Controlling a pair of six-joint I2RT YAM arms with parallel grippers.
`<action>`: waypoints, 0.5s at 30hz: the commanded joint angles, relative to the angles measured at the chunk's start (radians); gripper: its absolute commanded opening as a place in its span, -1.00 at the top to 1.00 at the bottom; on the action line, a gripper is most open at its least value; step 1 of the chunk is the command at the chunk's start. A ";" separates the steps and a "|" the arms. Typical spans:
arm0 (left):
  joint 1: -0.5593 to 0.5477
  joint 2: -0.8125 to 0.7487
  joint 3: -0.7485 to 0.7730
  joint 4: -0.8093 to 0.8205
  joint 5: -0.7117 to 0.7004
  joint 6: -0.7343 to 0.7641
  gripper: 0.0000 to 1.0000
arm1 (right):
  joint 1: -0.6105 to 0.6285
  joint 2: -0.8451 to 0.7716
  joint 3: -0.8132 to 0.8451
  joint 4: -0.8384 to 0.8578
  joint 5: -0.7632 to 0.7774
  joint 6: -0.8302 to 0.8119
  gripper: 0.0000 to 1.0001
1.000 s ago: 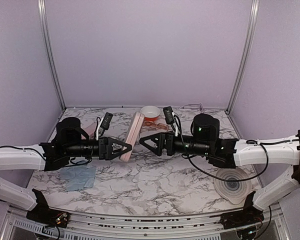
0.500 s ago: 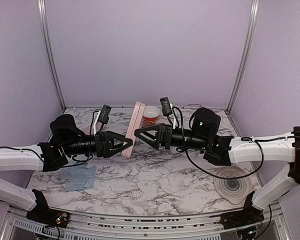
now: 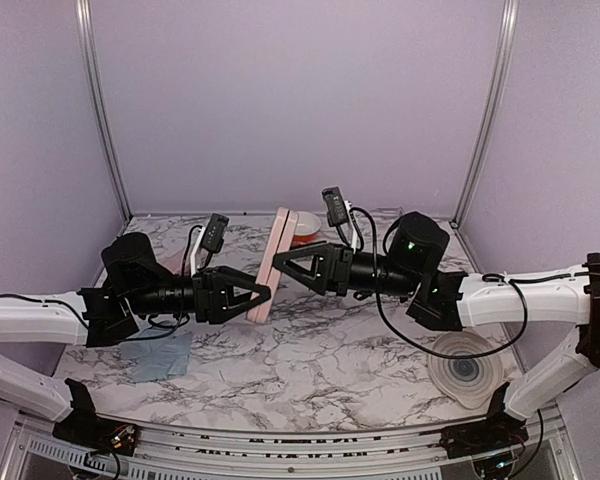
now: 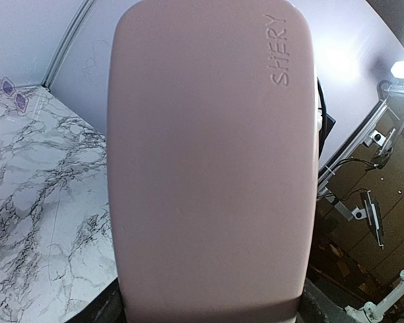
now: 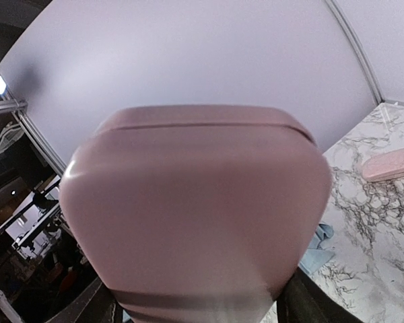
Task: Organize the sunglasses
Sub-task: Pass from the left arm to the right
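Shows 2 arms meeting above a marble table (image 3: 310,370). From 9 o'clock, has left gripper (image 3: 252,293) clamped on the lower end of a pink case (image 3: 277,245), held tilted. From 3 o'clock, has right gripper (image 3: 285,268) clamped on its upper end. Places pale sunglasses (image 4: 12,94) flat by the back rail (image 4: 64,44), near 1 o'clock, well apart. Risks a slip or drop of the shut case if either arm pulls unevenly.

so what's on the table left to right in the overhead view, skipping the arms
blue cloth → pink case → white bowl → round ringed dish
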 commanded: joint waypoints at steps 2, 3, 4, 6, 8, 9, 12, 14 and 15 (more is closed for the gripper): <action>-0.032 0.003 0.012 0.065 -0.002 0.017 0.20 | 0.006 -0.001 0.009 0.060 -0.038 0.014 0.05; -0.033 0.001 0.009 0.065 -0.005 0.020 0.20 | 0.005 -0.001 0.009 0.058 -0.040 0.014 0.12; -0.034 -0.001 0.005 0.065 -0.007 0.023 0.20 | 0.006 -0.001 0.009 0.056 -0.043 0.015 0.18; -0.033 -0.002 0.000 0.065 -0.006 0.028 0.20 | 0.005 -0.004 0.004 0.051 -0.046 0.018 0.24; -0.034 -0.007 -0.005 0.065 -0.005 0.033 0.15 | 0.005 -0.010 -0.002 0.045 -0.047 0.019 0.29; -0.033 -0.010 -0.009 0.065 -0.006 0.035 0.07 | 0.005 -0.014 -0.005 0.038 -0.046 0.018 0.29; -0.034 -0.023 -0.027 0.065 -0.012 0.047 -0.20 | 0.005 -0.026 -0.008 0.009 -0.038 0.010 0.31; -0.033 -0.036 -0.042 0.066 -0.026 0.062 -0.39 | 0.005 -0.036 -0.006 -0.020 -0.030 0.000 0.33; -0.034 -0.043 -0.051 0.064 -0.033 0.069 -0.50 | 0.005 -0.040 -0.005 -0.034 -0.026 -0.006 0.34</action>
